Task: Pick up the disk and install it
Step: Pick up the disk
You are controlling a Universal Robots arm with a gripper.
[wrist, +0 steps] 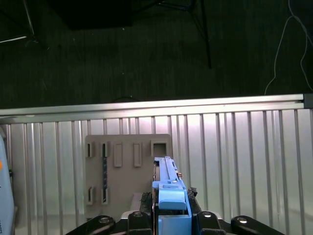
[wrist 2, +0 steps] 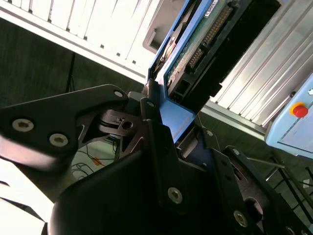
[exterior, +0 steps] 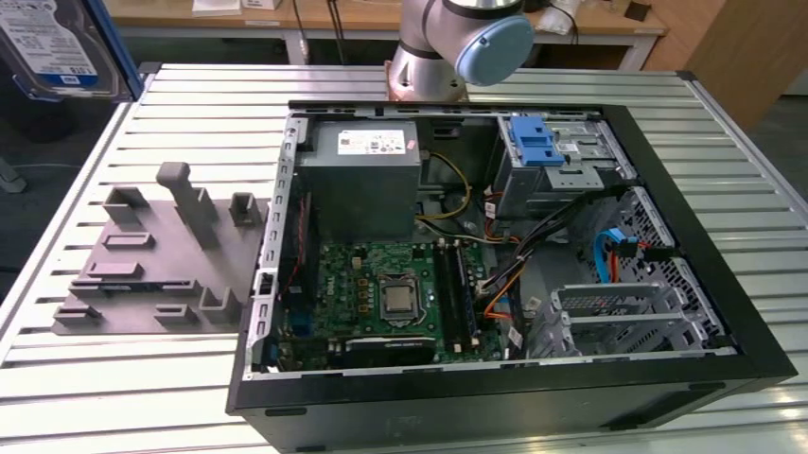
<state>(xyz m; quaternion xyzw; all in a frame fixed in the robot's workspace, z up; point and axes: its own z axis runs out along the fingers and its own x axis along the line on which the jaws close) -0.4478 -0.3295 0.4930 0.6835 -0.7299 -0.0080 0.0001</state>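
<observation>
The disk [exterior: 51, 47] hangs high at the exterior view's far left, above the table's edge, its white-and-blue label and blue carrier bracket showing. In the second wrist view my gripper [wrist 2: 171, 122] is shut on the blue bracket, and the disk [wrist 2: 205, 39] sticks out beyond the black fingers [wrist 2: 151, 112] with its connector edge showing. In the first wrist view the disk [wrist: 168, 188] stands edge-on in my gripper [wrist: 168, 215], over the ribbed table. The open computer case [exterior: 707, 236] lies to the exterior view's right, away from the disk.
A grey fixture plate [exterior: 165, 255] with upright posts and slots lies on the ribbed metal table [exterior: 151, 397]; the first wrist view shows this plate [wrist: 127, 166] below the disk. Inside the case sit a motherboard [exterior: 392, 293], a grey power supply [exterior: 366, 180] and a drive cage with a blue latch [exterior: 536, 142]. The arm's base [exterior: 442, 47] stands behind the case.
</observation>
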